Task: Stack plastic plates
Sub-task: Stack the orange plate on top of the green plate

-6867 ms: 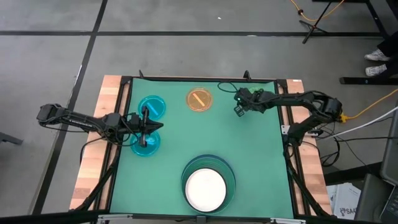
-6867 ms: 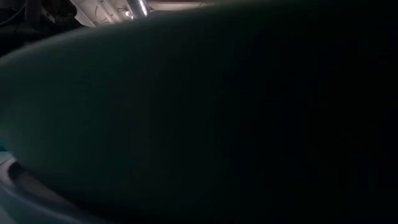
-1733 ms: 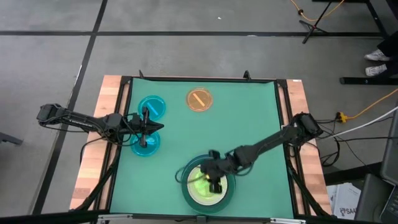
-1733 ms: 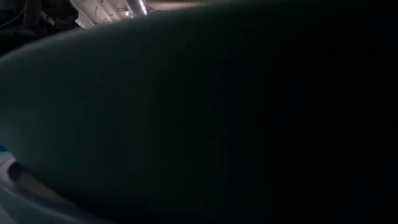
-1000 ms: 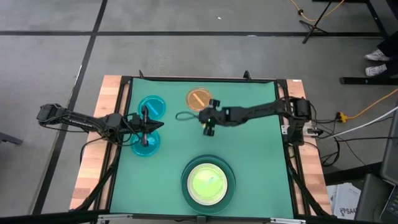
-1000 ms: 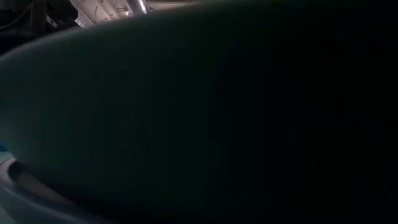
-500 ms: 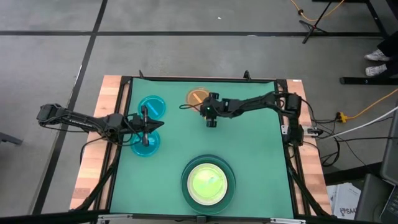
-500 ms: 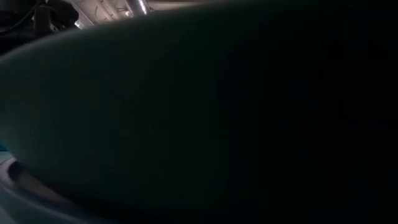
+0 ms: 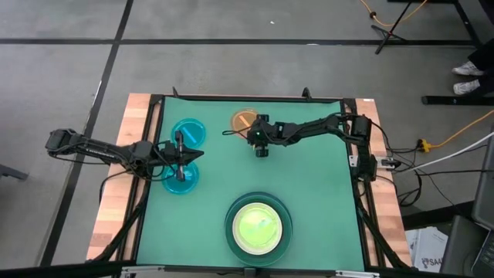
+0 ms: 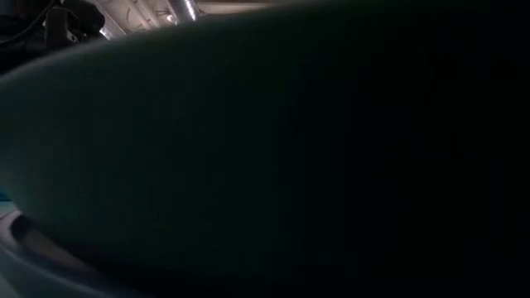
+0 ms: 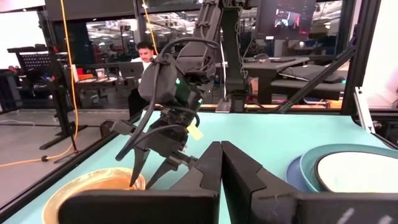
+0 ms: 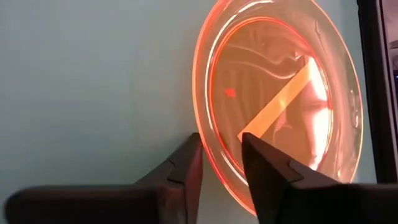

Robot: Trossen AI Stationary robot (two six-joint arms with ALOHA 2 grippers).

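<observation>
**Right gripper straddling the orange plate rim at the far edge**

Near the left edge of the table (image 9: 309, 193), the left gripper (image 9: 179, 158) is hovering with its fingers closed together, gripping nothing, between the two cyan plates: one (image 9: 188, 131) on its far side, the other (image 9: 181, 177) on its near side. It is sitting exactly where it was in the previous frames.

At the middle of the far edge, the right gripper (image 9: 253, 133) is standing slightly parted at the orange plate (image 9: 244, 119). In the right wrist view its fingers (image 12: 186, 163) are bracketing the plate rim (image 12: 211, 149), one outside it and one inside. Half a second ago this gripper was sitting in practically the same spot at the plate.

At the middle of the near edge, the stack (image 9: 258, 228) is resting with the light green plate (image 9: 258, 226) on top. The mat's centre and right half are lying open for arm travel.
</observation>
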